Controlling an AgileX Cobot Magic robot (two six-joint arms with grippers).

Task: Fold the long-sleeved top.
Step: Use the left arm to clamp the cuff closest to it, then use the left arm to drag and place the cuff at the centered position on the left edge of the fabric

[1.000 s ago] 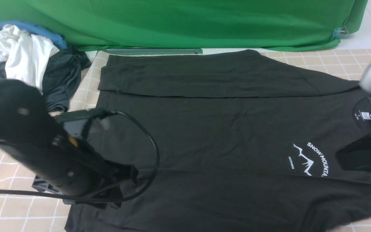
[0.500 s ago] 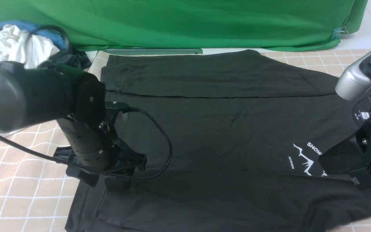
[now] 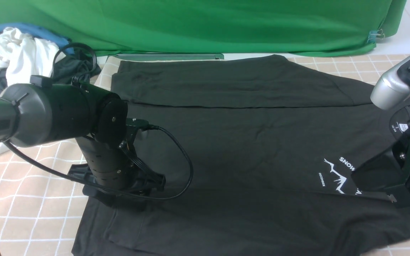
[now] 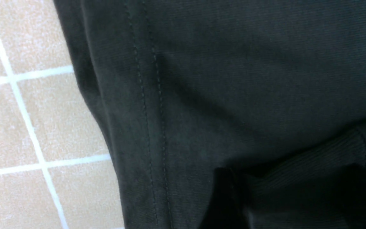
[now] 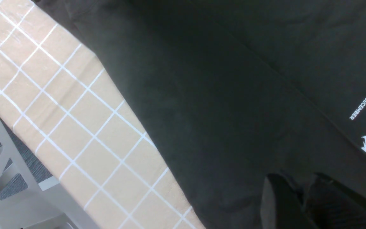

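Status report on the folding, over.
Left gripper low on the long-sleeved top, right gripper raised over it, jaws unclear. Far edge folded in. Clothes pile apart, far left.

The left arm (image 3: 52,113) is extended forward with its wrist bent downward. The left gripper (image 3: 119,190) is pointed down, jaws held apart. The right arm (image 3: 390,90) is angled downward. The right gripper (image 3: 392,195) is partly open above the long-sleeved top (image 3: 255,142), with nothing between its fingers (image 5: 278,203).

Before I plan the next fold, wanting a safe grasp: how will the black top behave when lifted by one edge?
Probably floppy: the black top lies flat with soft creases, so it should sag and drape. Likely light, since its folded layers lie nearly flat. Its stitched hem looks thicker and may hold slightly better.
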